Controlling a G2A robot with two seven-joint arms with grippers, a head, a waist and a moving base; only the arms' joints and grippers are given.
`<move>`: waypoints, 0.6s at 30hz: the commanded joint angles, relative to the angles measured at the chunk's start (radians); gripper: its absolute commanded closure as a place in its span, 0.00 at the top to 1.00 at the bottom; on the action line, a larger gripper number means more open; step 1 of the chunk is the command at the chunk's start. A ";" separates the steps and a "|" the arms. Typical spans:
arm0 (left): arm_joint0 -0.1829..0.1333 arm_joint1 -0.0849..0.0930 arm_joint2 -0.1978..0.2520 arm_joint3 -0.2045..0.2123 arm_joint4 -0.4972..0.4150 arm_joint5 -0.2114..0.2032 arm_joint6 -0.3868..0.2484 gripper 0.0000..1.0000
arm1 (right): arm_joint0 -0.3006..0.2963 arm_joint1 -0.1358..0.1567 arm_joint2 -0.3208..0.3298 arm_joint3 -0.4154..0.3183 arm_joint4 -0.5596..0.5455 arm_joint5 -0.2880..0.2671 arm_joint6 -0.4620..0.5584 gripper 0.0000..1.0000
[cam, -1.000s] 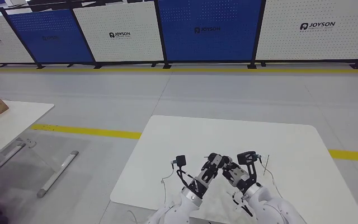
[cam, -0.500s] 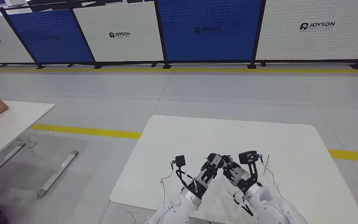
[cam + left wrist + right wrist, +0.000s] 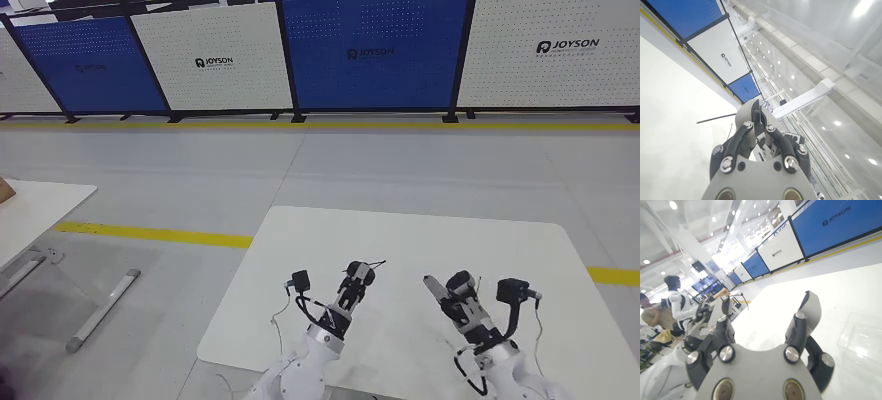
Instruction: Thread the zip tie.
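Observation:
A thin black zip tie (image 3: 715, 119) sticks out sideways from my left gripper (image 3: 758, 111), which is shut on it above the white table (image 3: 420, 240). From above, the left gripper (image 3: 356, 274) is over the table's middle, with the zip tie's tail (image 3: 376, 264) pointing right. My right gripper (image 3: 448, 291) is further right, apart from the tie, and stands open. In the right wrist view, the right gripper (image 3: 766, 306) has nothing between its fingers. Beyond it the zip tie (image 3: 745, 299) curves out of the left gripper (image 3: 726, 303).
A clear plastic box (image 3: 861, 336) lies on the table close to the right gripper. A second white table (image 3: 40, 205) stands off to the left across a strip of floor. The table's front edge is close under both arms.
The two grippers were nearly touching at the table's middle. They have drawn apart: the left one moved left with the zip tie, the right one moved right.

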 commanded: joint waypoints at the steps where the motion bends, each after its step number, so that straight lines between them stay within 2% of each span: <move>1: 0.006 0.002 -0.019 0.000 -0.009 -0.001 0.002 0.00 | -0.032 0.003 0.048 -0.007 0.077 -0.019 -0.022 1.00; 4: 0.012 0.004 -0.041 0.007 -0.011 0.000 0.012 0.00 | -0.073 0.007 0.117 -0.010 0.165 -0.019 -0.059 1.00; 8: 0.011 0.004 -0.045 0.034 -0.021 -0.002 0.003 0.00 | -0.114 0.010 0.181 -0.009 0.254 -0.023 -0.079 1.00; 18: 0.007 0.003 -0.042 0.040 -0.035 -0.009 -0.007 0.00 | -0.119 0.011 0.189 -0.012 0.260 -0.023 -0.072 1.00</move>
